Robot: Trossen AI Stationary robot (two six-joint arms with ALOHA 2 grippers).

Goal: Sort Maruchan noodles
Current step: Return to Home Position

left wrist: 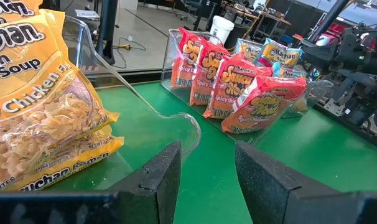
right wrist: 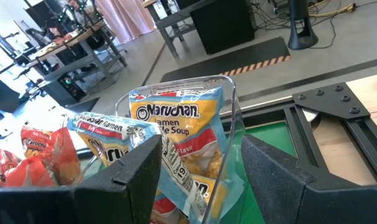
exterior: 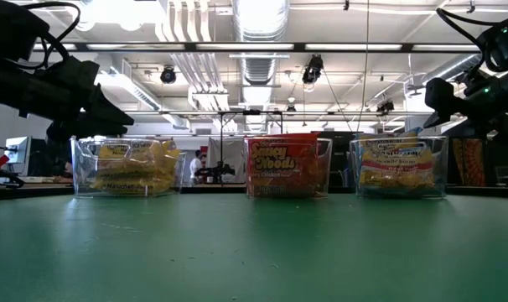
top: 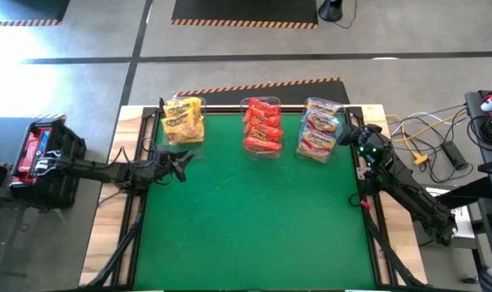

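Note:
The Maruchan noodles stand sorted in three clear bins along the table's far edge. Yellow packets [top: 183,120] [left wrist: 39,118] fill the left bin, red packets [top: 262,126] [left wrist: 238,87] the middle one, and pale multicoloured packets [top: 319,130] [right wrist: 176,143] the right one. My left gripper [top: 179,166] [left wrist: 207,180] is open and empty, hovering over the green mat just on the near side of the yellow bin. My right gripper [top: 349,136] [right wrist: 201,174] is open and empty. It hangs beside the right bin's right wall and points at that bin's clear corner [right wrist: 229,124].
The green mat [top: 254,219] lies bare on the near side of the bins. The table's wooden border and dark frame bars [right wrist: 325,124] run along the right edge. Cables [top: 425,142] and a red-and-black box [top: 39,150] lie off the table.

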